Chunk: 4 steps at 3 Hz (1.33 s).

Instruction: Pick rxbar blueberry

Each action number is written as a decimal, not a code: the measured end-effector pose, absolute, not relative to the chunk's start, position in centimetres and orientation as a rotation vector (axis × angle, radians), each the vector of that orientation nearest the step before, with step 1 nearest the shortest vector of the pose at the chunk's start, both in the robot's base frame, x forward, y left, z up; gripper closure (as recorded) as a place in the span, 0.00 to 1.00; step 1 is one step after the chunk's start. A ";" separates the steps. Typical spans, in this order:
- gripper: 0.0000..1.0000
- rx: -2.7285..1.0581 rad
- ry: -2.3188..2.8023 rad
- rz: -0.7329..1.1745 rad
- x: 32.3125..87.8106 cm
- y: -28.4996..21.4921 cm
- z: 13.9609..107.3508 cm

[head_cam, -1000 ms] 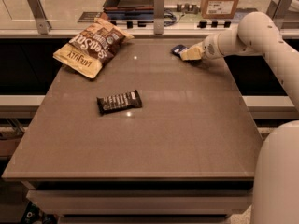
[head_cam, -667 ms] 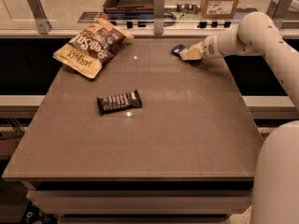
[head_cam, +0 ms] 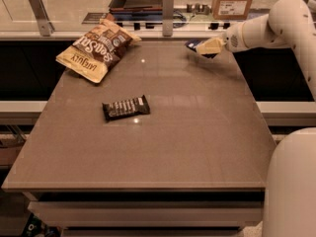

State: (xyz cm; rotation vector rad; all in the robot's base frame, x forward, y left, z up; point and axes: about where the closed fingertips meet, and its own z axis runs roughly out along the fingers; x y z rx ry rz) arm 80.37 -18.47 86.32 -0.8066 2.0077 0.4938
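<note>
The rxbar blueberry [head_cam: 193,45] is a small dark navy bar at the far right of the table. It sits between the pale fingers of my gripper [head_cam: 206,47], which is shut on it and holds it slightly above the tabletop. Only the bar's left end and a dark strip under the fingers show. My arm [head_cam: 276,23] reaches in from the right.
A dark brown-black bar with white lettering [head_cam: 126,107] lies mid-table. A large tan and brown snack bag [head_cam: 97,49] lies at the far left. The brown table [head_cam: 148,162] ends at a back rail with metal posts [head_cam: 168,6]. A cardboard box [head_cam: 233,0] stands behind.
The gripper has risen a little with the navy bar in it, lifting the bar off the table. The other bar and the bag have not moved.
</note>
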 end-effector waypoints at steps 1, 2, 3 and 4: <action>1.00 -0.826 1.983 0.514 79.9 -18.9 88.5; 1.00 -0.856 1.947 0.531 79.3 -18.7 90.5; 1.00 -0.885 1.891 0.541 78.6 -18.4 92.8; 1.00 -0.915 1.836 0.536 78.0 -18.0 94.8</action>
